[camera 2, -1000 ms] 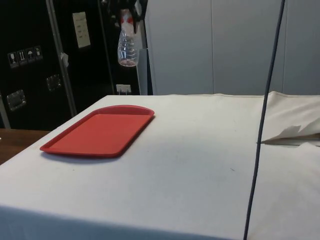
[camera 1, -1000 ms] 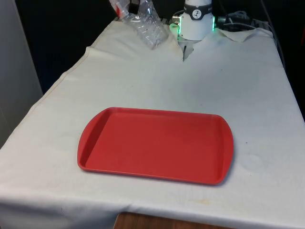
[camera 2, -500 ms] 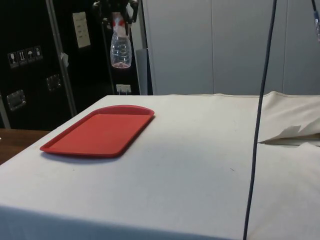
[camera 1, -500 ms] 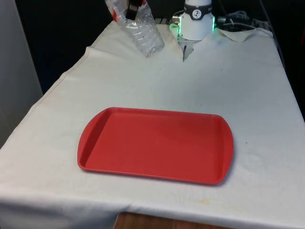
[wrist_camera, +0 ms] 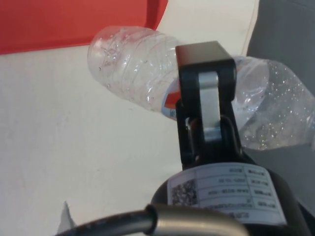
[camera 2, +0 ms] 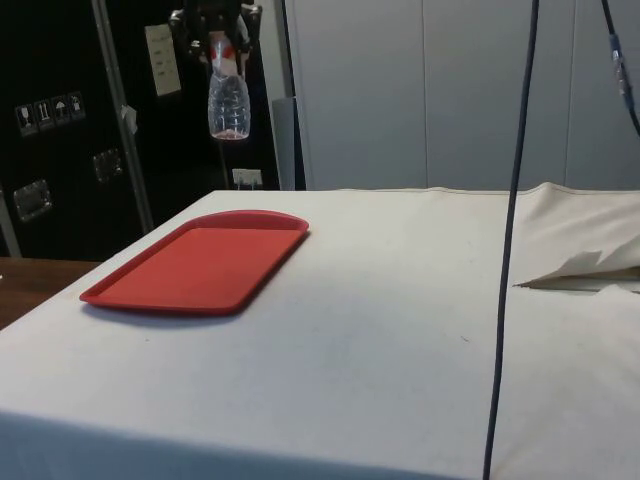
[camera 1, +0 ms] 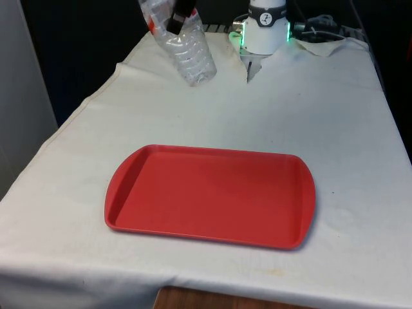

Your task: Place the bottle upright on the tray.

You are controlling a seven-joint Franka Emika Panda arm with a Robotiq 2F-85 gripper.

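Observation:
A clear, crinkled plastic bottle [camera 1: 187,51] with a red label hangs in the air above the table's far end, at the front view's left. My gripper [camera 1: 179,14] is shut on its upper part, and the bottle's base points down. In the side view the bottle [camera 2: 227,100] hangs high above the tray [camera 2: 195,262]. In the wrist view the fingers [wrist_camera: 204,98] clamp the bottle [wrist_camera: 138,61] around its upper part. The red tray [camera 1: 209,193] lies flat on the white cloth near the table's front.
A black cable [camera 2: 508,240] hangs down through the side view. The cloth [camera 1: 322,42] is folded and rumpled near the robot's base. White cloth [camera 1: 309,116] lies bare between the tray and the base.
The gripper has carried the bottle lower and towards the tray. In the side view it moved left. The bottle now hangs nearer to upright.

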